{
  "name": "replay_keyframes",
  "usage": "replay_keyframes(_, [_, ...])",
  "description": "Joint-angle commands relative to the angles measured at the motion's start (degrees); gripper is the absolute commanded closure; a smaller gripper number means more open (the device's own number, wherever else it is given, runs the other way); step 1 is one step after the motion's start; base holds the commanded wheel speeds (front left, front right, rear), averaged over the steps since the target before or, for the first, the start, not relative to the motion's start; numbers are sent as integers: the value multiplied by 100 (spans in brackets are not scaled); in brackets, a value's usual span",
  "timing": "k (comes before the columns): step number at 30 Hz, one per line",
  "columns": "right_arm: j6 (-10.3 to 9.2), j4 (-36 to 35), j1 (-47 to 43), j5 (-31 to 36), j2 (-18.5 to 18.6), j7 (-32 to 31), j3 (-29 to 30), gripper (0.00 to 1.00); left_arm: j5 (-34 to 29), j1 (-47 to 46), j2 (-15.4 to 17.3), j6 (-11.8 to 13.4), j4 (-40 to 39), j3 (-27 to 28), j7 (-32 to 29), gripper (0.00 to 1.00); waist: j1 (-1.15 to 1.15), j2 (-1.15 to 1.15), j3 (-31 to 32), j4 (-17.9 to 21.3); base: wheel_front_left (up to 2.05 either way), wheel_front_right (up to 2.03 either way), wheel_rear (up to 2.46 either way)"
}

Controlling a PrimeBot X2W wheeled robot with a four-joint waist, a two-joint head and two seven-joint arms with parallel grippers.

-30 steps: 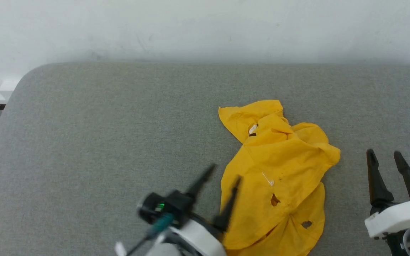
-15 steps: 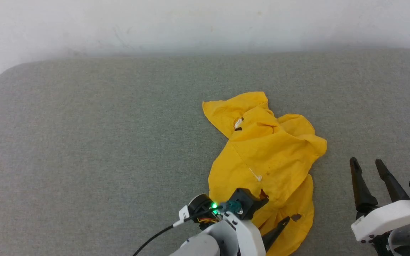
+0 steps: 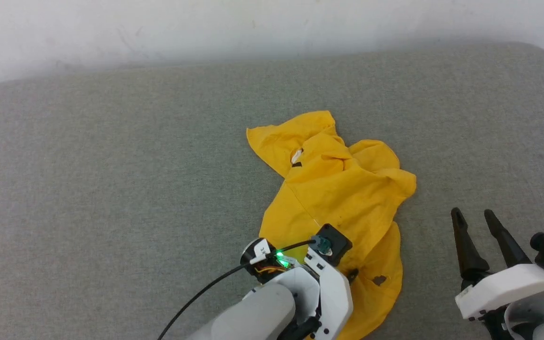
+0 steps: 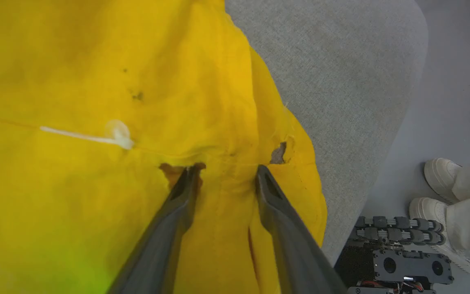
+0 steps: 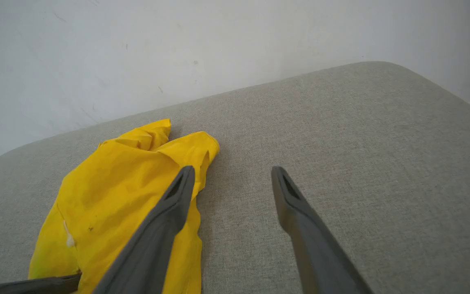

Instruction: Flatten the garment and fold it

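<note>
The garment [image 3: 343,189] is a yellow tee lying in a crumpled heap just right of centre in the head view, running down to the bottom edge. It's nowhere near flat, all bunched up with folds over folds. There are a few small holes in it, one [image 4: 278,153] near the middle of the left wrist view, and a little white thread or tag bit [image 4: 112,134] to the left of that.

The left gripper [image 4: 225,175] is right on top of the shirt's lower part. Its two dark fingers stand partway apart with the tips pushed into the cloth and a ridge of yellow fabric humped up between them, and they aren't clamped together. The left fingertip sits right at the edge of another hole [image 4: 169,169]. In the head view the white left wrist [image 3: 328,288] covers most of that.

The right gripper [image 3: 472,215] is at the lower right, spread wide and empty, over bare grey cushion [image 3: 111,189] just right of the shirt.

There's a white wall [image 3: 253,28] across the top. At the right edge of the left wrist view someone's white shoes [image 4: 439,179] stand on the floor.
</note>
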State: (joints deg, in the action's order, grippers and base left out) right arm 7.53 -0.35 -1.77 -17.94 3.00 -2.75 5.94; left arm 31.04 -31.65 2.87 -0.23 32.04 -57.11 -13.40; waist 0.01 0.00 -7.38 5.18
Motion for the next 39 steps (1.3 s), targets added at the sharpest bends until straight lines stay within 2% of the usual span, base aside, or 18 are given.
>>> replay_keyframes(1, [-4, 20, 89, -42, -13, 46, 2, 0, 44, -87, 1, -38, 16, -47, -27, 100, -1, 0, -24, 21, 0, 0, 0])
replay_keyframes(3, [-4, 45, 98, -42, -13, 66, 11, 0, 146, -117, 1, -113, -17, -118, -47, 100, -1, 0, -27, 14, 0, 0, 0])
replay_keyframes(8, [-4, 73, 107, -82, -13, 88, 25, 0, 328, -218, 1, -68, -218, -80, 447, 100, -1, 0, 10, -97, 0, 0, 0])
replay_keyframes(12, [-4, 66, 102, -107, -13, 87, 39, 0, 542, -271, 5, 133, -414, 345, 1139, 100, -1, 0, 71, -262, 0, 0, 0])
replay_keyframes(15, [-4, 60, 76, -92, -13, 72, 67, 0, 734, -189, 187, 343, -652, 853, 1657, 100, -1, 0, 123, -396, 0, 0, 0])
replay_keyframes(21, [-4, 60, 13, -115, -13, 40, 54, 0, 1073, 539, 1080, 1065, -1329, 1906, 2325, 100, -1, 0, 201, -648, 0, 0, 0])
replay_keyframes(27, [-4, 41, -47, -81, -13, -25, 74, 0, 1528, 1858, 1975, 1876, -1889, 2938, 2557, 100, -1, 0, 244, -888, 0, 0, 0])
replay_keyframes(29, [-4, 30, -72, -60, -13, -73, 88, 0, 1638, 2241, 2169, 2070, -1946, 3145, 2563, 100, -1, 0, 263, -970, 0, 0, 0])
replay_keyframes(32, [-4, 8, -99, -28, -13, -145, 116, 0, 1759, 2680, 2290, 2373, -1996, 3306, 2483, 100, -1, 0, 280, -1089, 0, 0, 0])
replay_keyframes(34, [-4, 1, -103, -21, -13, -199, 102, 0, 1886, 2872, 2307, 2464, -1935, 3338, 2318, 100, -1, 0, 285, -1147, 0, 0, 0])
replay_keyframes(35, [-4, -3, -101, -17, -13, -220, 89, 0, 1979, 2942, 2266, 2471, -1926, 3330, 2212, 82, -1, 0, 288, -1167, 0, 0, 0])
replay_keyframes(36, [-4, -3, -98, -24, -13, -238, 77, 0, 2062, 2996, 2225, 2430, -1936, 3310, 2133, 23, -1, 0, 292, -1184, 0, 0, 0])
replay_keyframes(37, [-4, 0, -97, -30, -13, -251, 71, 0, 2146, 3039, 2177, 2378, -1945, 3307, 2088, 0, -1, 0, 295, -1203, 0, 0, 0])
replay_keyframes(39, [-4, 2, -99, -31, -13, -260, 74, 0, 2242, 3073, 2111, 2226, -1985, 3301, 2105, 0, -1, 0, 304, -1237, 0, 0, 0])
